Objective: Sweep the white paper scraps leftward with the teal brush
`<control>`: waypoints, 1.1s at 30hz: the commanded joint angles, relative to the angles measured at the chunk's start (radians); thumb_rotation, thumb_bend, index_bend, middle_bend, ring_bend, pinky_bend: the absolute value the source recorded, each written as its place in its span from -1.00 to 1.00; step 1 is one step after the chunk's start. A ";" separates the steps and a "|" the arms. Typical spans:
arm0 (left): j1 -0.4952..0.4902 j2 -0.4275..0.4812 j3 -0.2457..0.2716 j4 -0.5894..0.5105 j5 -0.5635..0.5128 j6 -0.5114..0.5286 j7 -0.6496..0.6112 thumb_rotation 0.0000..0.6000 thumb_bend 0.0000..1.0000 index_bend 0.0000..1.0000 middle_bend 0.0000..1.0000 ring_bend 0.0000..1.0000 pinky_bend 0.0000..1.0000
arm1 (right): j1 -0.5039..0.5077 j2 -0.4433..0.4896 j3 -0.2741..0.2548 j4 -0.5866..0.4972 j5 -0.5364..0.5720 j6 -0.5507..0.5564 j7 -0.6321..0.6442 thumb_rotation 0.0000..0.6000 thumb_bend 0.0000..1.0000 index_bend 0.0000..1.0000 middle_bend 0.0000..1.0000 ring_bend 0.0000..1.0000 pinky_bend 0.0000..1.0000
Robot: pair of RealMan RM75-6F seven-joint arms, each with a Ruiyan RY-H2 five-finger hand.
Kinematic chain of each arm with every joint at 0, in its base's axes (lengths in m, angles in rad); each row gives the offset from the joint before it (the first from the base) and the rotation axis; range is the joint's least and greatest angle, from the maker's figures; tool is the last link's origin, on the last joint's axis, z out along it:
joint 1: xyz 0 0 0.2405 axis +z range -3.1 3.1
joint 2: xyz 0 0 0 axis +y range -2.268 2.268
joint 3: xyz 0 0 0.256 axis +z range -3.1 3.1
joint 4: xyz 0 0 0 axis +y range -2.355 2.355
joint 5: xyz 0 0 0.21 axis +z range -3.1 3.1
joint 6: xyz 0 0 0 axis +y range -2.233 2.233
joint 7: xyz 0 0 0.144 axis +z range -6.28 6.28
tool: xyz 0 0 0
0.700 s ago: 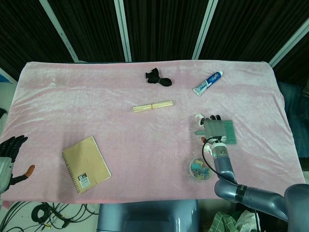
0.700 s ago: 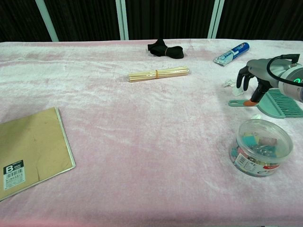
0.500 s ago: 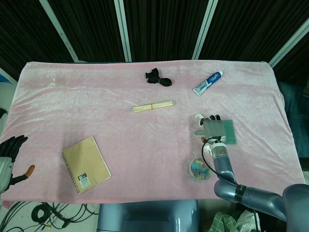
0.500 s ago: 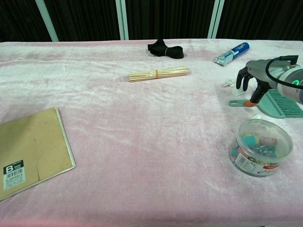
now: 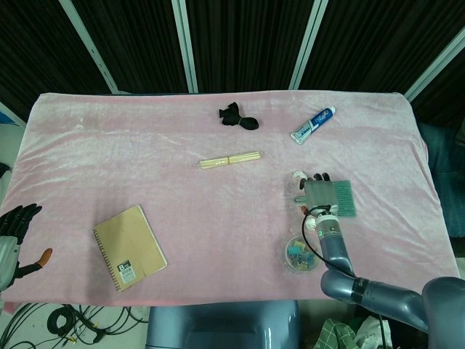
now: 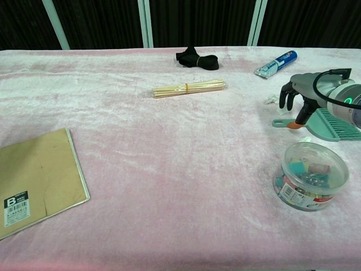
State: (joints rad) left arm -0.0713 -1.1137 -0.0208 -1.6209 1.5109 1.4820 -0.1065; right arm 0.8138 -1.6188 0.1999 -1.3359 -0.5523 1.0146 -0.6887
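1. The left hand [image 5: 16, 236] sits off the table's near-left corner, seen only in the head view; its dark fingers are spread apart and it holds nothing.
2. A tan spiral notebook [image 6: 35, 180] lies flat on the pink cloth [image 6: 169, 169] at the near left.
3. A banded bundle of wooden sticks [image 6: 188, 88] lies mid-table, with a black cloth item [image 6: 197, 58] behind it near the far edge.
4. A toothpaste tube [image 6: 275, 63] lies at an angle toward the far right.
5. White paper scraps [image 6: 271, 100] lie just left of the right hand — one more small scrap [image 6: 305, 139] sits near the tub.
6. The right hand [image 6: 300, 96] hangs over the handle of the teal brush [image 6: 330, 125], fingers curled downward; whether they actually grip it, I cannot tell. The brush lies flat on the cloth at the right — bristles to the right.
7. A clear round tub [image 6: 309, 175] of small colourful items stands toward the front right.
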 commanded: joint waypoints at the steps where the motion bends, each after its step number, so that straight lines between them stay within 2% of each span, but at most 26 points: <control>1: 0.000 0.000 0.000 -0.001 -0.001 0.000 0.000 1.00 -0.40 -0.77 -0.83 -1.00 -0.86 | 0.001 -0.008 -0.001 0.014 0.000 -0.004 -0.002 1.00 -0.67 -0.17 -0.23 -0.65 -0.73; 20: 0.000 0.001 -0.001 -0.005 -0.008 -0.005 0.004 1.00 -0.40 -0.77 -0.83 -1.00 -0.86 | 0.003 -0.031 -0.003 0.073 0.015 -0.035 -0.015 1.00 -0.45 -0.06 -0.14 -0.62 -0.73; 33: -0.001 0.002 -0.002 -0.008 -0.011 -0.008 0.006 1.00 -0.40 -0.77 -0.83 -1.00 -0.86 | 0.001 -0.049 -0.008 0.104 0.008 -0.054 -0.014 1.00 -0.44 -0.05 -0.12 -0.62 -0.73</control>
State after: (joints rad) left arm -0.0719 -1.1115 -0.0226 -1.6284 1.5001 1.4736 -0.1002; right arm 0.8153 -1.6671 0.1925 -1.2321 -0.5443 0.9613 -0.7030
